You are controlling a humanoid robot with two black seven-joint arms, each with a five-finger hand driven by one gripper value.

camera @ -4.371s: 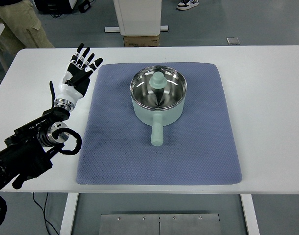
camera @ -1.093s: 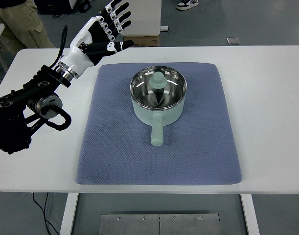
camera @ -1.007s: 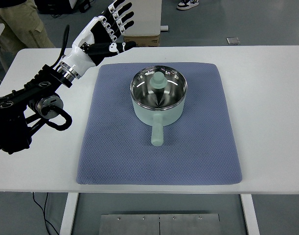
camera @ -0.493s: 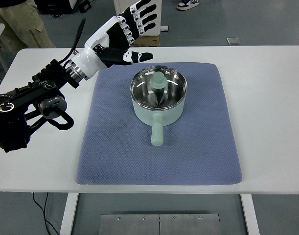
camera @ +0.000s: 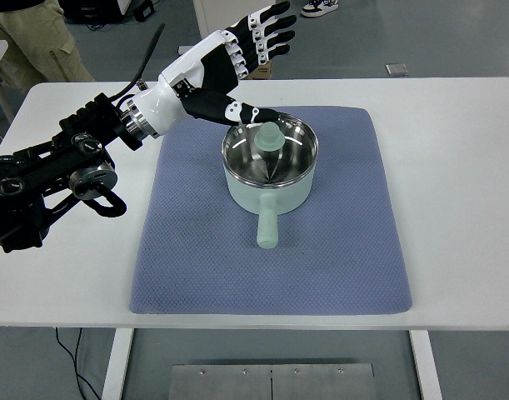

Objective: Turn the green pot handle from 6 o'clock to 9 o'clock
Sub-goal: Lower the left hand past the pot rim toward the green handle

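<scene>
Nothing rotated yet: the handle [camera: 267, 229] of the green pot [camera: 269, 167] points straight toward the robot's side, 6 o'clock, so the full quarter turn to 9 o'clock is left. No grasp made, no contact with the handle.

Near to far: the handle end lies on the blue mat [camera: 196, 250], well below and to the right of the robot hand. The pot body sits mid-mat, just below the hand and slightly right of it. The lid knob [camera: 269, 137] shows inside the steel bowl.

The left robot hand [camera: 229, 62] hovers over the pot's far-left rim, fingers [camera: 266, 29] spread out flat and reaching past the far edge of the bench [camera: 454, 167], thumb [camera: 252, 114] stretched over the rim near the knob; whether it touches is unclear. It grips nothing. The arm comes in from the left. No right arm in sight.

Judgement: approach stage only; the hand must drop and come nearer to reach the handle.
</scene>
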